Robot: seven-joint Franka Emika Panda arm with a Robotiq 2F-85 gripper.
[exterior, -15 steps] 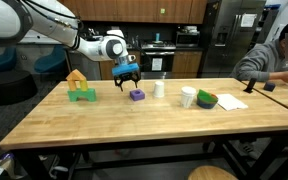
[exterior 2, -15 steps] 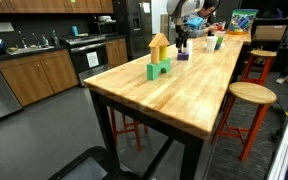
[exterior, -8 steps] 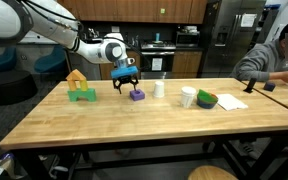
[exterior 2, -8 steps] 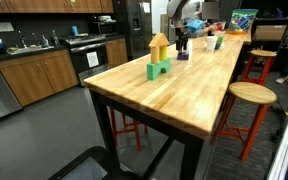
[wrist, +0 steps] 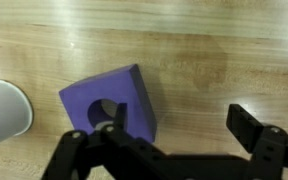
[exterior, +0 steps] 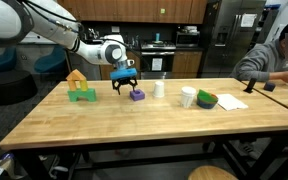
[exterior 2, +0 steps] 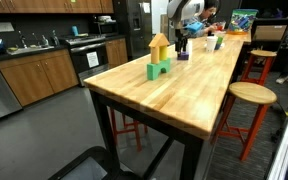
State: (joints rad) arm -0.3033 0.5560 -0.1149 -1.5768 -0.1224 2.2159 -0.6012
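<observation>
Purple block (wrist: pixel 109 100) on wooden table (wrist: pixel 204 50), beneath one finger of end effector (wrist: pixel 180 118); jaws wide apart, gripping nothing.

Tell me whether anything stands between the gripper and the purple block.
Nothing visible does. The open gripper hangs just above the purple block, which lies nearer one finger than the other. The white cup stands off to one side, apart from the block.

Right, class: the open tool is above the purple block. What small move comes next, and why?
Probably a small sideways shift toward the purple block. In the wrist view the open tool sits off centre: one finger overlaps the block, the other stands clear over bare table.
</observation>
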